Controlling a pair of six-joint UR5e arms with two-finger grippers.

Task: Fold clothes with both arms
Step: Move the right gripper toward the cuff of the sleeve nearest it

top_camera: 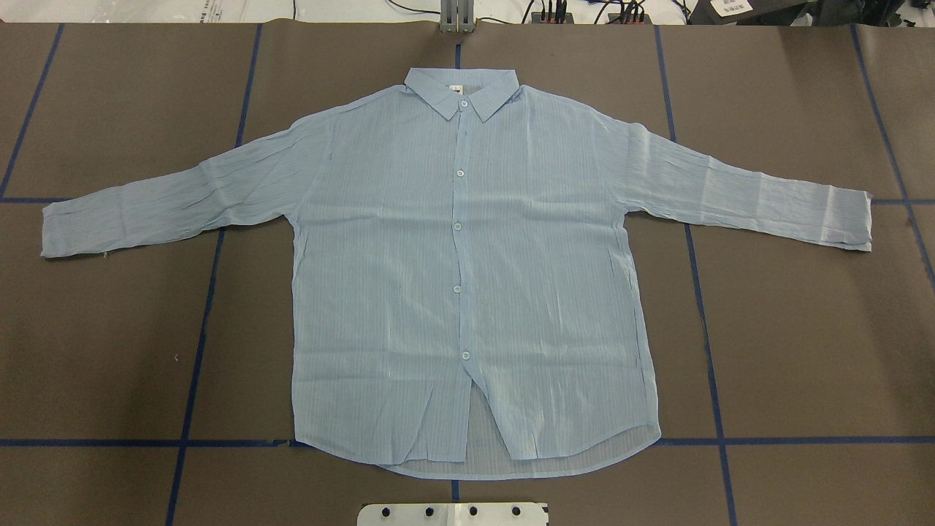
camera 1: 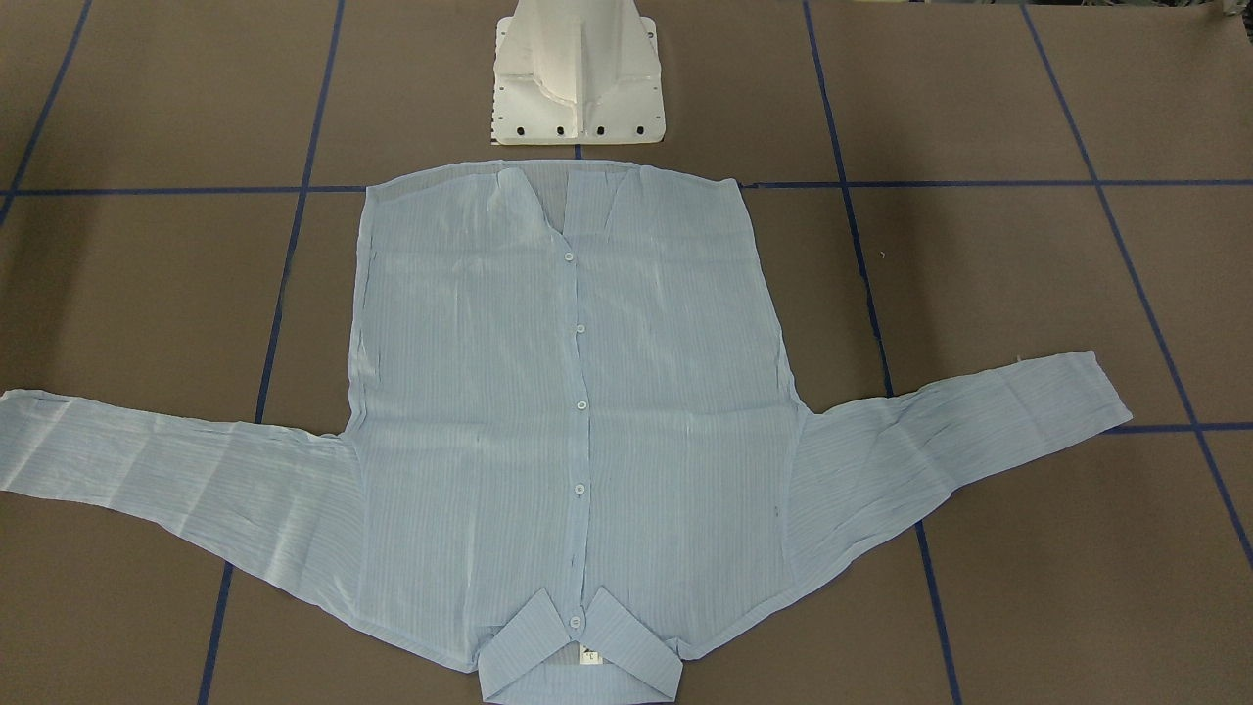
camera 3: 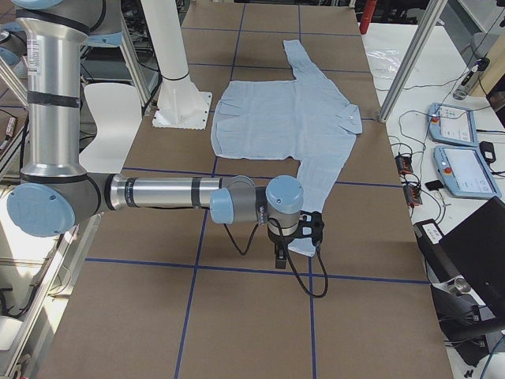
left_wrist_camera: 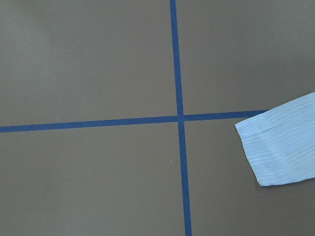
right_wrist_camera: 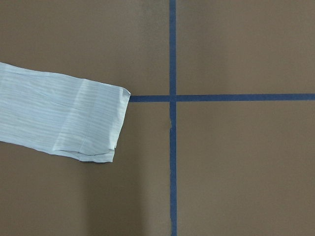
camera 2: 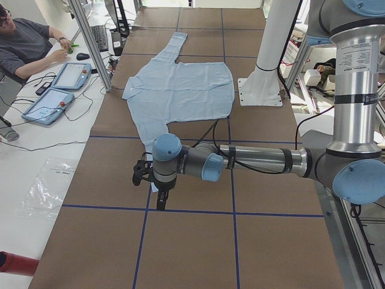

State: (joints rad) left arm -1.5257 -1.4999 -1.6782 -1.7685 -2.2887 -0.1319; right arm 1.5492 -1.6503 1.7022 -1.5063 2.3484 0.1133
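The thin, crinkled, finely striped light blue shirt lies flat and buttoned in the middle of the table, with its pointed collar toward the edge far from the robot and its sleeves spread toward the ends. Only the side views show the left gripper and right gripper, each over a sleeve end; I cannot tell how open they are, but both hold nothing. The wrist views show only a squared cuff beside blue tape.
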